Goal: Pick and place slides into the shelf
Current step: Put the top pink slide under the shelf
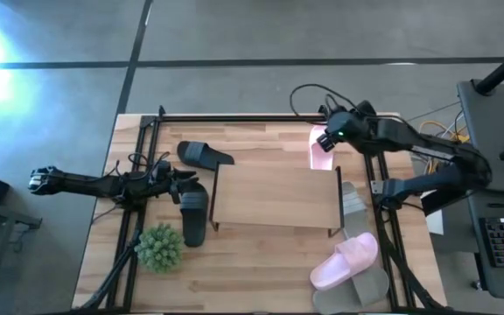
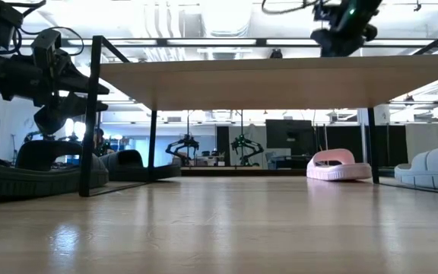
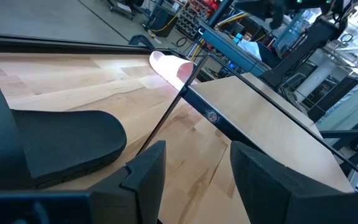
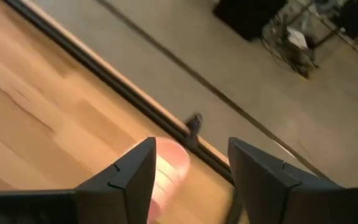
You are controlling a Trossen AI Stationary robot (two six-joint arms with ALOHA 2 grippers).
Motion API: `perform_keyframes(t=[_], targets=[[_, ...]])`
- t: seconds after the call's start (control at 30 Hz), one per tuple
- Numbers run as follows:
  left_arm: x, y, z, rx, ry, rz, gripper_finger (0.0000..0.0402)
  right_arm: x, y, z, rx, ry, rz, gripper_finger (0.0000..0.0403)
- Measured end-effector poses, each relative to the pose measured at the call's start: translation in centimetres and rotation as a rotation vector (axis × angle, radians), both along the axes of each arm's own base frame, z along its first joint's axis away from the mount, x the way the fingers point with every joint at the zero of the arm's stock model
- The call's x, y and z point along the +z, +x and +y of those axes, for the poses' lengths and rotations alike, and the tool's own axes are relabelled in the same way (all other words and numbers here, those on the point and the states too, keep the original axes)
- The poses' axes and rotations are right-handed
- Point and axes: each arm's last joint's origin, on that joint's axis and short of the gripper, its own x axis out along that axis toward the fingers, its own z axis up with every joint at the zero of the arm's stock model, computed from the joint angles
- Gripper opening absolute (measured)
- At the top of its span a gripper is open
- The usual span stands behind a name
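While the right gripper [image 1: 325, 140] hovers open and empty above the pink slide [image 1: 321, 150] behind the shelf [image 1: 276, 198], misalignment risks clipping the shelf edge. Left gripper [image 1: 182, 185] waits open beside a black slide [image 1: 194, 216].

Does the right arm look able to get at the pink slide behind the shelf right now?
Probably yes. The right tool hangs open right above that pink slide, which lies on the table beyond the shelf, not under its top. Nothing shows between the fingers and the slide.
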Motion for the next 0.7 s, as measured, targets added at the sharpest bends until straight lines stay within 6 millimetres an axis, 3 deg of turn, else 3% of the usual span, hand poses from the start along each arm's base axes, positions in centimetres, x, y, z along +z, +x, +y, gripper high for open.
perform_keyframes(t=[0.2, 0.4, 0.7], targets=[[0.0, 0.0, 0.0, 0.000, 0.000, 0.000, 0.0166, -1.7, 1.6, -1.0, 0.025, 0.033, 0.185, 0.0211], [0.0, 0.0, 0.0, 0.000, 0.000, 0.000, 0.0166, -5.1, 1.5, -1.6, 0.101, 0.064, 0.421, 0.0212], [0.0, 0.0, 0.0, 0.000, 0.000, 0.000, 0.0166, -9.1, 0.6, -2.8, 0.184, 0.171, 0.472, 0.0210]])
